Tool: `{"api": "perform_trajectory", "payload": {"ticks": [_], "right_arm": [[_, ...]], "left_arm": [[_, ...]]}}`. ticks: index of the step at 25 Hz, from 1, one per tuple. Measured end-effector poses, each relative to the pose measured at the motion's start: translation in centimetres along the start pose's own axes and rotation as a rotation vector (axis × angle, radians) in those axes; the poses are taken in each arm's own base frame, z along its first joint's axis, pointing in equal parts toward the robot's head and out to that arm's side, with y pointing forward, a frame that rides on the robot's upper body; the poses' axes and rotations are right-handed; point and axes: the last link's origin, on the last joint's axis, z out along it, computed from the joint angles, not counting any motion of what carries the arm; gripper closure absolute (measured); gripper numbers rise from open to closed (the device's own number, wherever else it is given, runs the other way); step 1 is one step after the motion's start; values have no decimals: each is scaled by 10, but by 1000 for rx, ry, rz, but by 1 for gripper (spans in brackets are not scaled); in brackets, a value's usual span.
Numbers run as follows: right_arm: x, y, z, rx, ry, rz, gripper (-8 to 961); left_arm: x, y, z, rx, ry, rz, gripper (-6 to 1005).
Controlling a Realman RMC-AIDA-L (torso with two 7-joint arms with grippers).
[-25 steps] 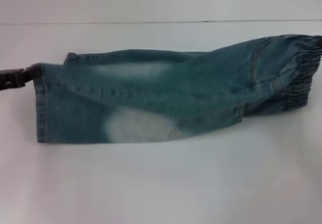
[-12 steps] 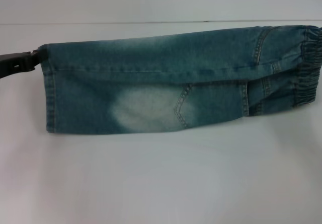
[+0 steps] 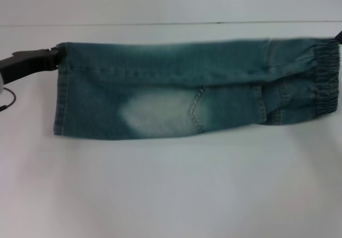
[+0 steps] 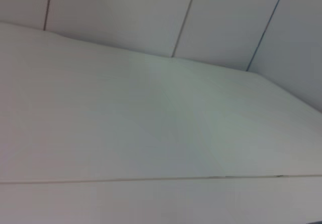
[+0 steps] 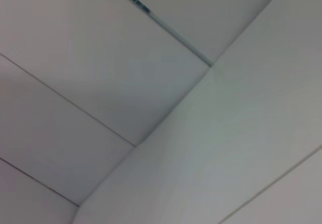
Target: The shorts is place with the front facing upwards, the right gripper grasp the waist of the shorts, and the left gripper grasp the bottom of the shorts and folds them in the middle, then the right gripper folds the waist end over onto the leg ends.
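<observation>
The shorts [image 3: 192,91] were stretched lengthwise from left to right over the white table [image 3: 171,190], with the waist on the right and wide free surface in front. The left gripper [image 3: 52,57] was closed on the far corner of the leg ends [image 3: 61,96]; the right gripper [image 3: 339,36] was only a sliver at the waist, and I could not tell its state.

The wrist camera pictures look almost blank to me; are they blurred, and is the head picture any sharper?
Left wrist view: only soft pale panels and seams. Right wrist view: the same. Head view: hazy, yet the shorts, stitching and the left gripper read clearly; faint shadow beneath.

No legible txt, labels or nos. in any view.
</observation>
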Motion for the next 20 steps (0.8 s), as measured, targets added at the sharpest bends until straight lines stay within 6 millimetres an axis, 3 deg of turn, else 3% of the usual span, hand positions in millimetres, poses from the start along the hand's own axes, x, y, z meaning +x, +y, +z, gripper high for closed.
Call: {"api": "perform_trajectory", "payload": {"ticks": [5,11,13,20], "right_arm": [[3,1,15,46,-3,-91,835],[3,2,16,50,8,-155,631],[-2,-2,10,65,-1,-169,387],[-27,-13,-21,85,-49,-231,238]], "left_arm": [[-2,5,13,40,-14,48,897],[0,11,18,28,-21,72,780],[2,9,16,31,-10,69,741],[0,19,4,-69,-10,77,505]]}}
